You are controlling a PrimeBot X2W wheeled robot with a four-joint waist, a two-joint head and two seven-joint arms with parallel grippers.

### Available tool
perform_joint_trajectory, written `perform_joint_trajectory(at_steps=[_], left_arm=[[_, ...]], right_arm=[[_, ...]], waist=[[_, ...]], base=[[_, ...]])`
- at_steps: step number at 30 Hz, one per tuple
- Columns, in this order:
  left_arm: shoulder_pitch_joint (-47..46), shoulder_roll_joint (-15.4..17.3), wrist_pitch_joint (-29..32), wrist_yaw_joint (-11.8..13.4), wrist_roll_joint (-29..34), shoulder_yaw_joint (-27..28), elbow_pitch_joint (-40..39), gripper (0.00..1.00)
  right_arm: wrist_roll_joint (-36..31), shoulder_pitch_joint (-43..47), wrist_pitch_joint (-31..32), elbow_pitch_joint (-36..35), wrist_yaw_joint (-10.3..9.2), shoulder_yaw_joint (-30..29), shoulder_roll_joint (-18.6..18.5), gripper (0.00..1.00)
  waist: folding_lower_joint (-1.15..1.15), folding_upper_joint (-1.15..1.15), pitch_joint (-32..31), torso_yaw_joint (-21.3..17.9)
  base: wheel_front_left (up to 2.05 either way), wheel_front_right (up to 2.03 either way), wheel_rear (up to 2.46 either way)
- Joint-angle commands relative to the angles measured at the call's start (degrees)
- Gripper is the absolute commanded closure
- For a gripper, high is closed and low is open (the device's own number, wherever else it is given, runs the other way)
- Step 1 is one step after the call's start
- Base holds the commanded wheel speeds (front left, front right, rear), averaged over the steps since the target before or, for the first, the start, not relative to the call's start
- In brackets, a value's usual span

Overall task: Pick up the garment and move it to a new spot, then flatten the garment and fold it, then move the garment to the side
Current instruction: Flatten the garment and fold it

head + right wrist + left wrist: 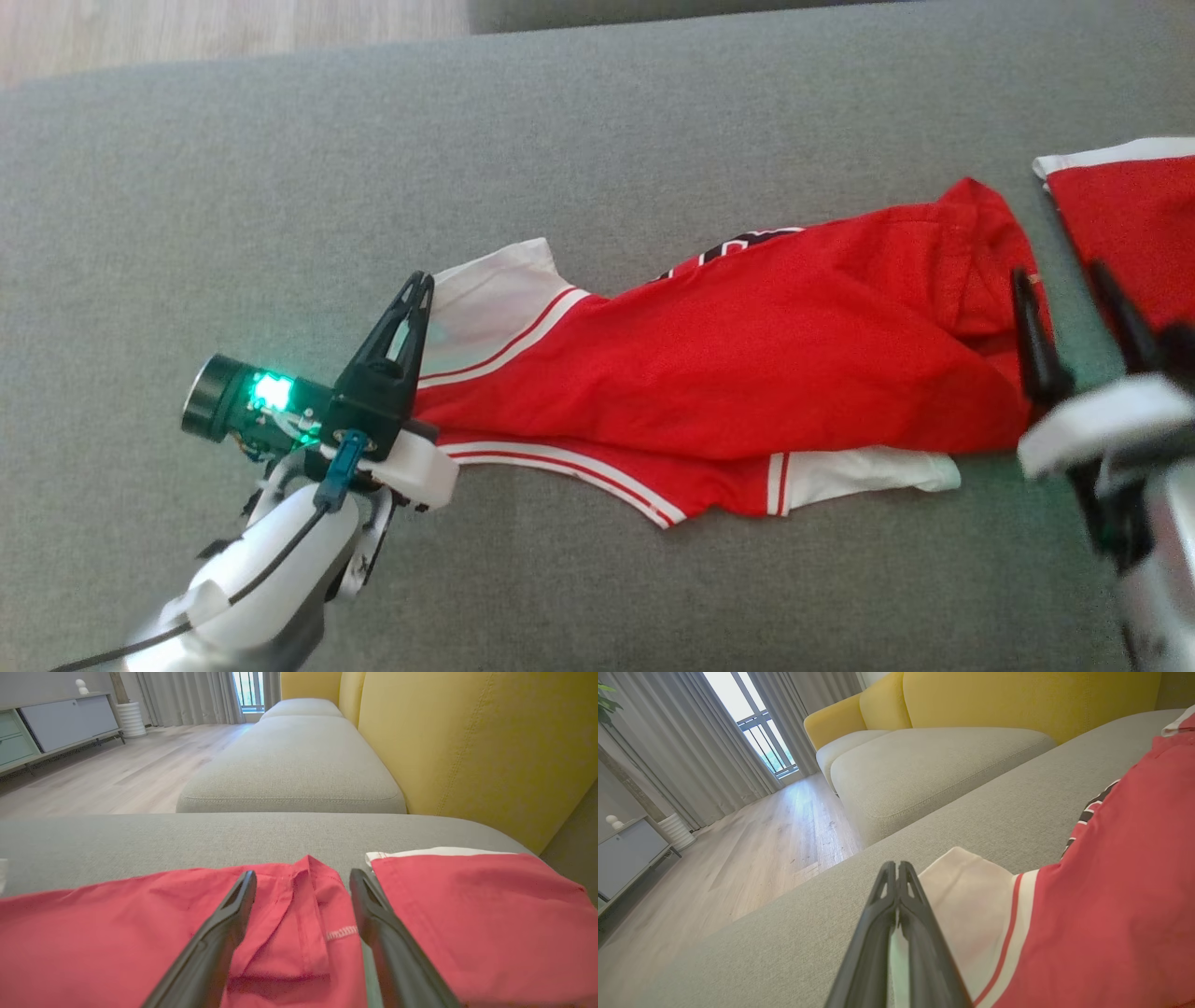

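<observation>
Pinches garment [747,355] by white sleeve at 9 o'clock, left gripper [420,285] clamped tight, likely for a lift off sofa [560,140]. Holds right gripper [1060,273] wide over red end at 3 o'clock, poised to grab.

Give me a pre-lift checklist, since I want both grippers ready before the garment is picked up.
1. Left gripper closed: ok, fingers shut at the white sleeve.
2. Sleeve really pinched: cannot tell. A pale strip shows between the fingers in the left wrist view, but it may not be fabric.
3. Right gripper gripping the garment: not ok, it is open over the red end.
4. Right gripper aimed at the proper piece: ok, that red end lies between its fingers, though the second red cloth lies close beside one finger.
5. Garment flat: not ok, it is bunched and creased on the grey cushion.
</observation>
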Motion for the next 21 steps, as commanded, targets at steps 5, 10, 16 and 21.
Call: perform_joint_trajectory(at_steps=[5,10,16,21], left_arm=[[-1.76,2.32,0.25,0.81,-0.3,2.9,-3.67,1.0],[-2.45,1.96,0.48,0.78,-0.13,2.5,-4.28,1.0],[-3.24,1.9,0.67,0.64,0.03,2.15,-4.37,1.0],[-3.56,2.01,0.92,0.64,0.1,1.85,-4.44,1.0]], right_arm=[[8.31,-10.81,9.9,4.18,0.4,4.74,-4.05,0.0],[14.79,-15.08,14.05,8.9,0.4,8.81,-6.0,0.0],[18.07,-18.29,13.27,13.96,0.4,12.37,-6.74,0.0],[19.55,-20.27,11.7,17.44,0.4,14.88,-6.62,0.0]], waist=[[0.0,0.0,2.12,1.15],[0.0,0.0,3.65,2.36],[0.0,0.0,4.88,3.22],[0.0,0.0,5.09,3.59]], base=[[0.0,0.0,0.0],[0.0,0.0,0.0],[0.0,0.0,0.0],[0.0,0.0,0.0]])
